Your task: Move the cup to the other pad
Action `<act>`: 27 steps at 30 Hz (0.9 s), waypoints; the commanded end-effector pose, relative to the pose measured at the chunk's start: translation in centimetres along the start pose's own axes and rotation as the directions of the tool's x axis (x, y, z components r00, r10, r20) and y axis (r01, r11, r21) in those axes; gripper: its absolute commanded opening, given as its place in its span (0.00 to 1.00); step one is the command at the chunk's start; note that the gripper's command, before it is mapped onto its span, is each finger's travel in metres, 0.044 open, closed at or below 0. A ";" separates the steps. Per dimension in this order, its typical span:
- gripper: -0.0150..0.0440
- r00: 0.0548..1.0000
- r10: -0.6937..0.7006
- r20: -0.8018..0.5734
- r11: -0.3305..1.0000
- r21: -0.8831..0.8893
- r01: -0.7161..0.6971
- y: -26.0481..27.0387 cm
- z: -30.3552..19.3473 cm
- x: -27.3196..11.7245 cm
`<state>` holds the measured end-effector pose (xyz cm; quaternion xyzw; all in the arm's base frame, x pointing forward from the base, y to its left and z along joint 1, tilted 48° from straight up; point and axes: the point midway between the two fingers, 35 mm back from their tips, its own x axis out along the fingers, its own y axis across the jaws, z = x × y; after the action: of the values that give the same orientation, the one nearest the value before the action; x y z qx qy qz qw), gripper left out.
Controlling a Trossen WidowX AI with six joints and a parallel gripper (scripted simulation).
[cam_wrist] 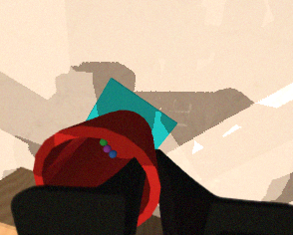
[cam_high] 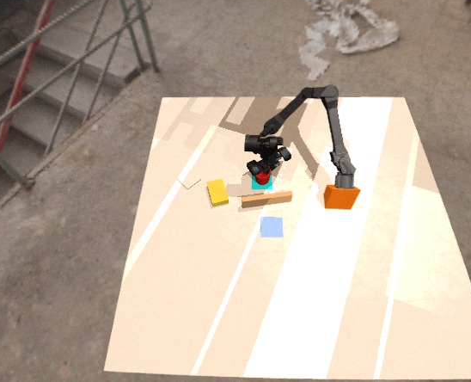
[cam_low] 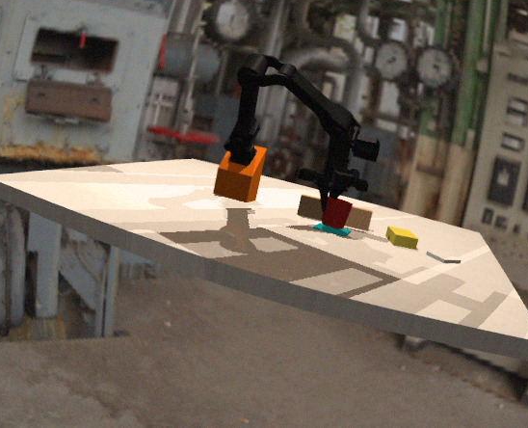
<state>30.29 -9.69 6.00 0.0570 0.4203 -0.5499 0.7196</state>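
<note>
A red cup (cam_high: 263, 176) (cam_low: 336, 212) (cam_wrist: 90, 159) holds three small marbles (cam_wrist: 107, 148), green, purple and blue. My gripper (cam_high: 259, 169) (cam_low: 326, 201) (cam_wrist: 150, 153) is shut on the cup's rim and keeps it close to upright. The cup is right over the teal pad (cam_high: 267, 186) (cam_low: 332, 230) (cam_wrist: 125, 102); I cannot tell whether its bottom touches the pad. A light blue pad (cam_high: 272, 226) lies nearer the front, on the other side of a wooden bar (cam_high: 266, 199) (cam_low: 361, 217).
A yellow block (cam_high: 217, 192) (cam_low: 402, 237) lies left of the teal pad. A thin flat piece (cam_high: 189, 182) (cam_low: 443, 259) lies beyond it. The arm's orange base (cam_high: 341, 196) (cam_low: 239, 178) stands to the right.
</note>
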 end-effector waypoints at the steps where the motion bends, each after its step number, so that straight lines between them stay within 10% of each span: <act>1: 0.25 1.000 -0.005 0.002 1.000 -0.004 0.005 -0.1 0.0 0.4; 27: 0.47 1.000 -0.001 -0.001 1.000 0.000 0.001 0.0 0.0 -0.1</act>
<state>30.28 -9.71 5.98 0.0559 0.4209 -0.5493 0.7197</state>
